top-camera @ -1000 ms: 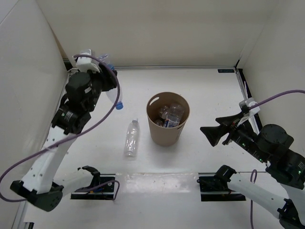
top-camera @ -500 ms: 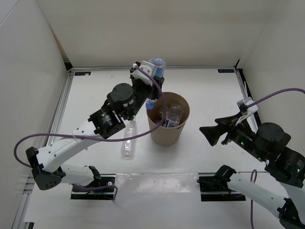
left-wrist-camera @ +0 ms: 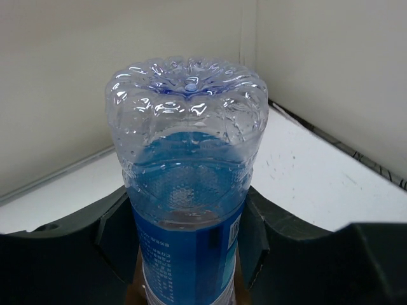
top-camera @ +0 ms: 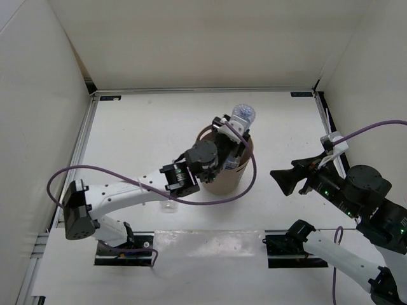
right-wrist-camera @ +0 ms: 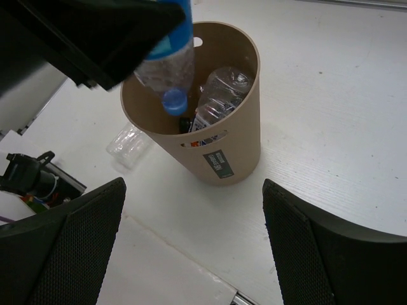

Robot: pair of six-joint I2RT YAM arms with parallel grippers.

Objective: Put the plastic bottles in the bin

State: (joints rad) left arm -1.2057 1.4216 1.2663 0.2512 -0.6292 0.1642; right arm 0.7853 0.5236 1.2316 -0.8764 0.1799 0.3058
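Blue-labelled bottle (left-wrist-camera: 187, 190) hangs cap-down over your bin (right-wrist-camera: 235, 136), clamped in your left gripper (left-wrist-camera: 184, 241); right gripper (right-wrist-camera: 194, 184) spread wide.

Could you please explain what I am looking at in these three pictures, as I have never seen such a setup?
Two robot arms stand at the near edge of a table. One picture looks down from above; the other two come from cameras on the wrists. The left gripper is shut on a blue-labelled bottle, cap-down over the bin, which holds other bottles. A loose bottle lies on the table beside the bin. The right gripper is open, holding nothing.
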